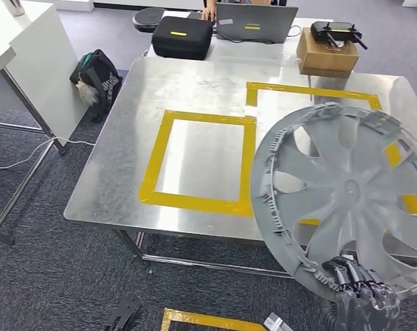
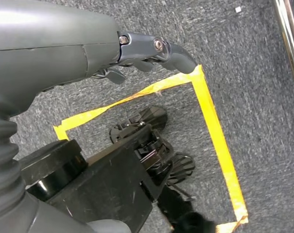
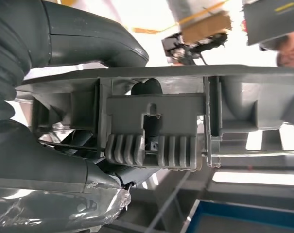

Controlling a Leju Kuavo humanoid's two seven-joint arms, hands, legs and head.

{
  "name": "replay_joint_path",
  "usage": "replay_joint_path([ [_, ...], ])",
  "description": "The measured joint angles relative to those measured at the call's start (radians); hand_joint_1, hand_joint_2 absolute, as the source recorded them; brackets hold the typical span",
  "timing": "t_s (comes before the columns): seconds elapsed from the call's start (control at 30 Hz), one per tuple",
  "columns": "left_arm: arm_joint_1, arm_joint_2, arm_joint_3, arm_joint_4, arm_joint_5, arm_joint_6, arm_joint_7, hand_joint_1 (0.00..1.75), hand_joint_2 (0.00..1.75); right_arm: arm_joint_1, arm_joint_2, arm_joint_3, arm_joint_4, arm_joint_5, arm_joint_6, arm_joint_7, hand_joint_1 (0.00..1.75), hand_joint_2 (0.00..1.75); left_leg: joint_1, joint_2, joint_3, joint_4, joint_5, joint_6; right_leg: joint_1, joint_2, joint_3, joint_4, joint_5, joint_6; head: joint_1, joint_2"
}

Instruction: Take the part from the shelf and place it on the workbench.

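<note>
Gripping the lower rim of the wheel cover, the right hand sits at the lower right of the head view, its dark fingers curled over the edge. The grey cover is held tilted, inner ribbed face toward the camera, and fills the right side of the frame over the near right corner of the workbench; I cannot tell whether it touches the metal. Its right edge is cut off by the frame, and it hides much of the right-hand yellow tape outline. In the right wrist view the rim crosses the picture close up, with the thumb lying along one side; the fingers are mostly hidden behind the plastic.

The left hand hangs over grey carpet in the left wrist view, fingers held fairly straight and apart with nothing in them. A yellow tape corner on the floor lies beneath it.

The workbench is a bare, scuffed metal sheet carrying a yellow tape square at the frame's centre. At its far edge, along the top of the frame, stand a black case, a laptop and a cardboard box with a black controller on top. A person's hand shows at the top edge. A black bag lies on the carpet at upper left, beside a white table.
</note>
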Motion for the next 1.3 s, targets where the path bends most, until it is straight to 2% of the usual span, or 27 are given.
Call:
replay_joint_path([
  [0.03,0.000,0.001,0.002,0.000,0.000,0.000,-0.001,0.00,1.75,0.000,-0.009,0.004,0.004,-0.001,0.000,0.011,1.75,1.75,-0.003,0.000,0.001,0.001,-0.002,-0.002,-0.001,-0.002,0.019,-0.034,0.010,-0.002,-0.001,0.000],
  [0.07,0.001,0.002,0.003,0.000,0.000,0.000,-0.001,0.00,1.75,0.000,-0.018,0.010,0.007,-0.003,0.000,0.025,1.75,1.75,-0.007,0.000,0.001,0.003,-0.001,0.001,-0.001,-0.002,0.025,-0.044,0.012,-0.002,-0.001,0.000],
  [0.17,0.002,0.004,0.009,0.000,0.001,0.002,-0.005,0.00,1.75,0.002,-0.053,0.030,0.020,-0.029,0.000,0.096,1.75,1.75,-0.009,-0.001,0.001,-0.001,0.004,0.022,-0.002,0.005,0.023,-0.046,0.018,0.000,-0.002,0.000],
  [0.2,0.002,0.004,0.011,0.000,0.001,0.002,-0.006,0.00,1.75,0.003,-0.066,0.035,0.024,-0.042,0.000,0.119,1.75,1.75,-0.009,0.000,0.002,-0.005,0.005,0.023,-0.001,0.006,0.023,-0.046,0.018,-0.002,-0.003,0.000],
  [0.27,0.002,0.004,0.014,0.000,0.001,0.003,-0.009,0.00,1.75,0.007,-0.093,0.039,0.033,-0.070,0.000,0.152,1.75,1.75,-0.009,0.000,0.005,-0.012,0.008,0.016,0.001,0.006,0.022,-0.046,0.016,-0.007,-0.002,0.000],
  [0.37,0.003,0.005,0.019,0.000,0.002,0.003,-0.012,0.00,1.75,0.015,-0.127,0.034,0.044,-0.121,0.005,0.170,1.75,1.75,-0.007,0.000,0.005,-0.019,0.012,-0.005,0.002,0.005,0.020,-0.045,0.016,-0.012,-0.002,0.000],
  [0.43,0.004,0.005,0.023,0.000,0.002,0.003,-0.012,0.00,1.75,0.023,-0.144,0.021,0.048,-0.150,0.015,0.166,1.75,1.75,-0.006,0.000,0.005,-0.020,0.013,-0.014,0.003,0.005,0.020,-0.045,0.016,-0.013,-0.002,0.000],
  [0.6,0.005,0.006,0.029,0.000,0.002,0.003,-0.012,0.00,1.75,0.037,-0.163,-0.018,0.054,-0.181,0.033,0.144,1.75,1.75,-0.007,0.000,0.005,-0.020,0.013,-0.017,0.002,0.005,0.020,-0.045,0.018,-0.015,-0.001,0.000],
  [0.67,0.005,0.006,0.031,0.000,0.001,0.002,-0.012,0.00,1.75,0.040,-0.164,-0.035,0.055,-0.195,0.056,0.128,1.75,1.75,-0.008,0.000,0.005,-0.020,0.013,-0.017,0.001,0.005,0.021,-0.046,0.018,-0.014,-0.001,0.000],
  [0.77,0.007,0.006,0.035,0.000,-0.004,0.002,-0.013,0.00,1.75,0.047,-0.163,-0.093,0.059,-0.252,0.114,0.060,1.75,1.75,-0.010,0.000,0.005,-0.020,0.013,-0.017,-0.002,0.005,0.021,-0.047,0.020,-0.013,-0.001,0.000],
  [1.0,0.008,0.007,0.043,0.000,-0.012,0.000,-0.013,0.00,1.75,0.041,-0.125,-0.303,0.083,-0.354,0.232,-0.117,1.75,1.75,-0.013,0.000,0.005,-0.019,0.013,-0.016,-0.004,0.005,0.021,-0.047,0.021,-0.011,-0.001,0.000],
  [1.2,0.009,0.007,0.044,0.000,-0.013,-0.001,-0.013,0.00,1.75,0.032,-0.087,-0.396,0.088,-0.359,0.249,-0.146,1.75,1.75,-0.013,0.000,0.005,-0.019,0.013,-0.016,-0.004,0.005,0.021,-0.047,0.021,-0.011,-0.001,0.000],
  [1.3,0.009,0.007,0.045,0.000,-0.016,-0.001,-0.013,0.00,1.75,0.017,-0.063,-0.441,0.092,-0.366,0.295,-0.183,1.75,1.75,-0.012,0.000,0.005,-0.019,0.013,-0.016,-0.004,0.005,0.021,-0.047,0.021,-0.011,-0.002,0.000],
])
